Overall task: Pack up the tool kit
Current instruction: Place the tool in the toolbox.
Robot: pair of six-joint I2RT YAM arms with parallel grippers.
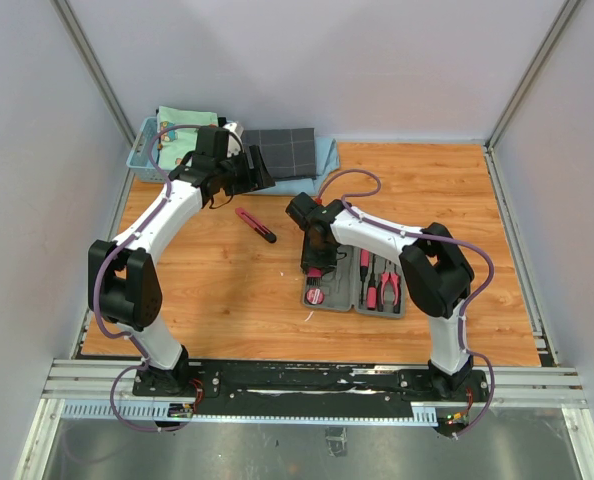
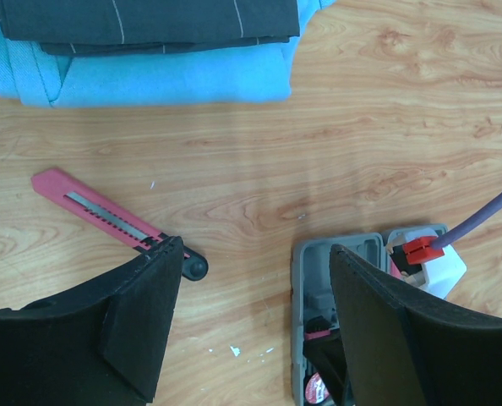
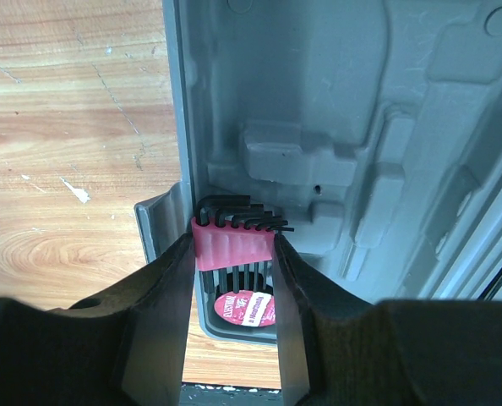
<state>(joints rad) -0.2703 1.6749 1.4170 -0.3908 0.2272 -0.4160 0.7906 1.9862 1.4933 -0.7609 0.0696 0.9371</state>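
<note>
The grey tool case (image 1: 342,298) lies open on the table right of centre, with pink-and-black pliers (image 1: 389,290) and screwdrivers (image 1: 365,268) in its slots. My right gripper (image 1: 315,275) hangs over the case's left half. In the right wrist view its fingers are on either side of a pink holder of black hex keys (image 3: 232,241), just above the moulded slots (image 3: 335,101) and the round tape (image 3: 247,307). The pink knife (image 1: 256,226) lies loose on the table. My left gripper (image 1: 249,172) is open and empty, high above it (image 2: 99,211).
A dark checked folded cloth (image 1: 282,150) lies on a light blue towel (image 2: 175,76) at the back. A light blue basket (image 1: 152,150) stands at the back left. White walls and metal rails bound the table.
</note>
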